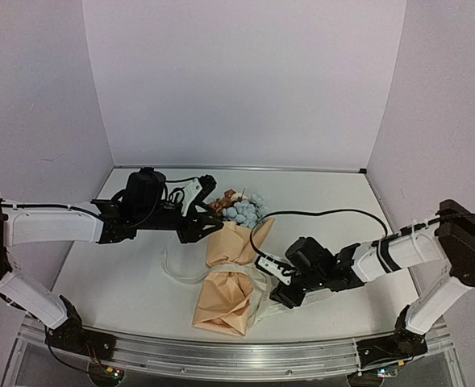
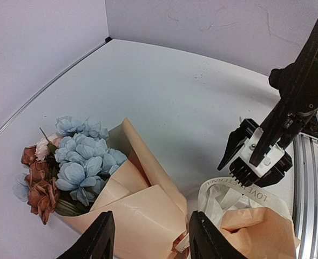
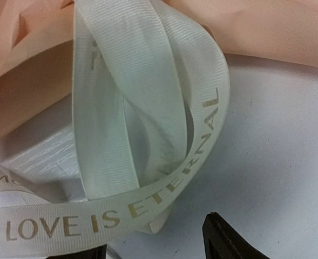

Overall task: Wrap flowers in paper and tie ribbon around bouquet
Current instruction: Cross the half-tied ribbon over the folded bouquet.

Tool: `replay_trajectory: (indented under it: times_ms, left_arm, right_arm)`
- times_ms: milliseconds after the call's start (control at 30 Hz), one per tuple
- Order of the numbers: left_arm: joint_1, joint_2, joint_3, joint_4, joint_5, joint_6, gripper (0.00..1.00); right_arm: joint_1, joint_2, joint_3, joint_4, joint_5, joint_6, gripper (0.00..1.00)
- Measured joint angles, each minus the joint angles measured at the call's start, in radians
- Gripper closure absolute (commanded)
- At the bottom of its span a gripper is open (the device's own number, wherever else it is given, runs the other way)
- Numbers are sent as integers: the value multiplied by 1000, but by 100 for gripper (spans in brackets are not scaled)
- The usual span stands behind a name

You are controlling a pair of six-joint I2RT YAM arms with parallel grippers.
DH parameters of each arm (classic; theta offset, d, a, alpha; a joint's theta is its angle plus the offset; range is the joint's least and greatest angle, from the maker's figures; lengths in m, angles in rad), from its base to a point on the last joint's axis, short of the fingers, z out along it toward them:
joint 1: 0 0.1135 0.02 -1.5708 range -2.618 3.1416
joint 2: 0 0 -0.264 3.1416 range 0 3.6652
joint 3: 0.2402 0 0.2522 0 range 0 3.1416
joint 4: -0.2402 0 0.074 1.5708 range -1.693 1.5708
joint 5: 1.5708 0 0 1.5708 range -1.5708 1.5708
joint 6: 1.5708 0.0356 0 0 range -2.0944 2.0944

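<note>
The bouquet lies on the table as a tan paper (image 1: 225, 282) cone, with the blue and brown-orange flowers (image 1: 241, 211) at its far end. The cream ribbon (image 1: 221, 270) crosses the cone's waist and loops out on both sides. My left gripper (image 1: 209, 211) is open just left of the flower heads. In the left wrist view its fingers (image 2: 96, 237) stand apart over the paper (image 2: 142, 210), near the flowers (image 2: 78, 162). My right gripper (image 1: 271, 282) is open at the ribbon's right side. The printed ribbon (image 3: 148, 140) loops just ahead of this gripper (image 3: 153, 251).
A black cable (image 1: 318, 214) arcs over the table right of the flowers. An aluminium rail (image 1: 237, 355) runs along the near edge. Pale walls close in the back and both sides. The right gripper (image 2: 245, 167) also shows in the left wrist view, beside the ribbon (image 2: 239, 194).
</note>
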Motion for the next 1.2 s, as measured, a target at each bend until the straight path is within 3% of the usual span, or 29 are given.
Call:
replay_trajectory:
  times_ms: [100,333,500,633,967,1200]
  left_arm:
    - [0,8,8,-4,0,1,52]
    - [0,11,10,-27,0,7,52]
    - [0,14,10,-33,0,10,54]
    - [0,18,10,-34,5,12,55]
    - [0,16,8,-27,49,12,55]
    - [-48,-3,-24,14,43,46,55]
  right_arm:
    - [5,28,0,38,0,-4,51]
    - [11,39,-1,72,4,-9,99]
    - [11,5,-8,51,10,-8,100]
    - [11,-66,36,-94,-3,-10,100]
    - [11,-113,448,-614,-111,-41,100]
    - [11,-26,699,-840,-214,1,100]
